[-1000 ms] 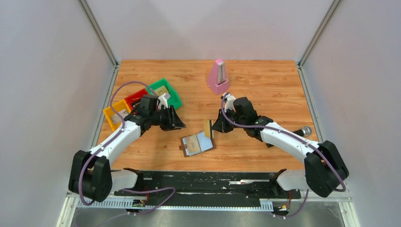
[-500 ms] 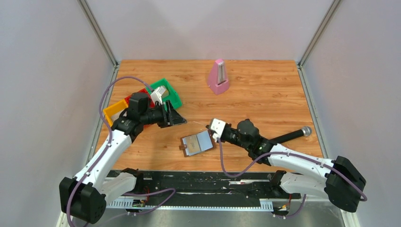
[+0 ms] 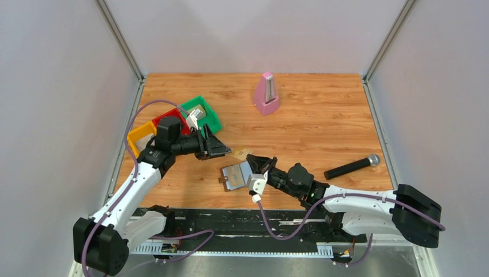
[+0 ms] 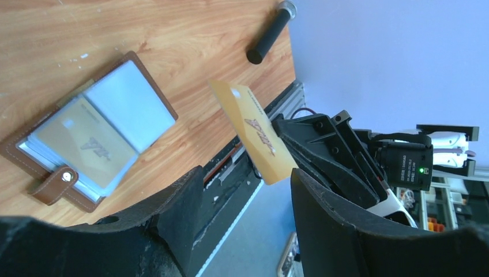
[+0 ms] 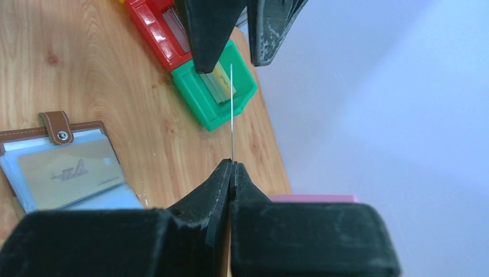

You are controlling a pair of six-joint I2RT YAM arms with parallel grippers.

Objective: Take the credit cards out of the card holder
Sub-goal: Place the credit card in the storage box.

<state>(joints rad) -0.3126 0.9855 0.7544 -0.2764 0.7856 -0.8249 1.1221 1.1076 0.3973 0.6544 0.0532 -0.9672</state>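
The card holder [image 3: 237,176] lies open on the table, brown rim, grey-blue sleeves [image 4: 130,107], clasp tab [image 5: 56,127] at its left. One gold-tan credit card [image 4: 86,144] sits in a sleeve. My right gripper [image 3: 258,164] is shut on another gold credit card [image 3: 241,153], edge-on in the right wrist view [image 5: 232,104]. It holds the card in the air, pointing at my left gripper [image 3: 222,150]. The left gripper [image 4: 247,182] is open, and the card's free end [image 4: 271,164] reaches just between its fingertips [image 5: 207,52], apart from both.
Green tray [image 3: 212,120], red tray [image 3: 163,119] and yellow tray [image 3: 136,138] stand at the left; cards lie in the green [image 5: 219,81] and red [image 5: 173,26] ones. A pink metronome [image 3: 266,94] stands at the back. A black microphone [image 3: 352,167] lies at the right.
My right gripper turned, bringing the gold card towards the left gripper. The left gripper opened wider and shifted slightly right.
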